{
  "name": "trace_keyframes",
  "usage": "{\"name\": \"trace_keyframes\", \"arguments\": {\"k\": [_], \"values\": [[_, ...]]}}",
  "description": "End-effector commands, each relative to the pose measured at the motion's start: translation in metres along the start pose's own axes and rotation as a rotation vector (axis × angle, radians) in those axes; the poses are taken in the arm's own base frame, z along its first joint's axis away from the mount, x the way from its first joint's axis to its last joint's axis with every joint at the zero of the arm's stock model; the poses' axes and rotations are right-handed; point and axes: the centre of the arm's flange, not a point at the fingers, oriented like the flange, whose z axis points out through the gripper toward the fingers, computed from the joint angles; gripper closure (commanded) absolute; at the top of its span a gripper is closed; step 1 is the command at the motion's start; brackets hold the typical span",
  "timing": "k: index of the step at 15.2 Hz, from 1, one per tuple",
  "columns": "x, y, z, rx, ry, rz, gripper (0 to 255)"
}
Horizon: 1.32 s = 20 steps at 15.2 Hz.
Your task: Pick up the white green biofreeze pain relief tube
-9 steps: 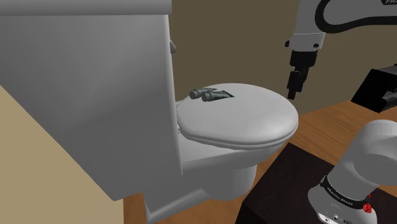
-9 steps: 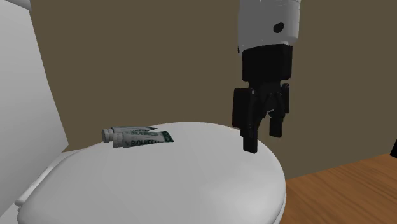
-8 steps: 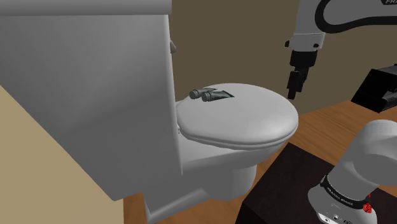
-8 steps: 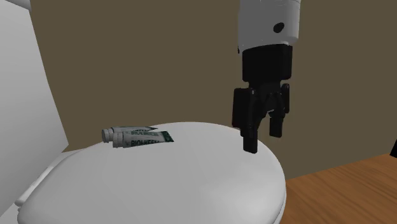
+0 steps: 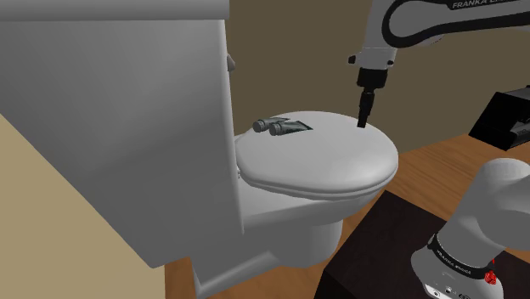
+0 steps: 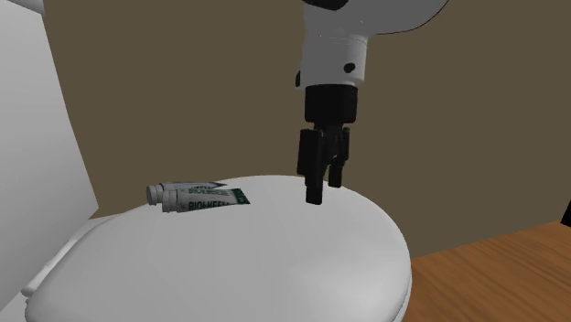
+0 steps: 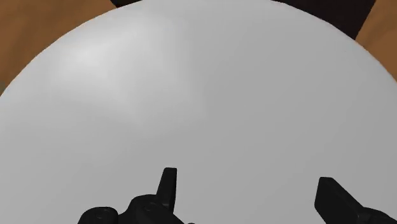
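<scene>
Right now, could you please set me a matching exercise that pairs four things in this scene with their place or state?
Things:
1. tube
2. gripper
3. toilet lid
4. floor

Descriptions:
A. brown wood
B. above the lid, fingers apart
C. lying on the lid
D. white, closed

Pairs: 1-C, 2-B, 3-D, 4-A

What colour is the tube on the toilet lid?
The tube is white with a green end and green letters; the second exterior view shows it best.
</scene>
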Motion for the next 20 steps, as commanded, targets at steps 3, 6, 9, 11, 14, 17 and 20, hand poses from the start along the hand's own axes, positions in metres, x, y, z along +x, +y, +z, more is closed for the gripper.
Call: {"name": "trace_keyframes", "arguments": {"k": [3,6,9,11,14,17,20], "values": [[0.047,0.01,0.003,0.026,0.039,-0.201,0],[0.083,0.012,0.005,0.047,0.068,-0.347,0],[0.119,0.008,0.006,0.068,0.096,-0.494,0],[0.143,0.002,0.005,0.082,0.115,-0.592,0],[0.177,-0.01,0.004,0.103,0.143,-0.738,0],[0.204,-0.025,0.002,0.12,0.167,-0.862,0],[0.205,-0.022,0.018,0.12,0.167,-0.862,0]]}}
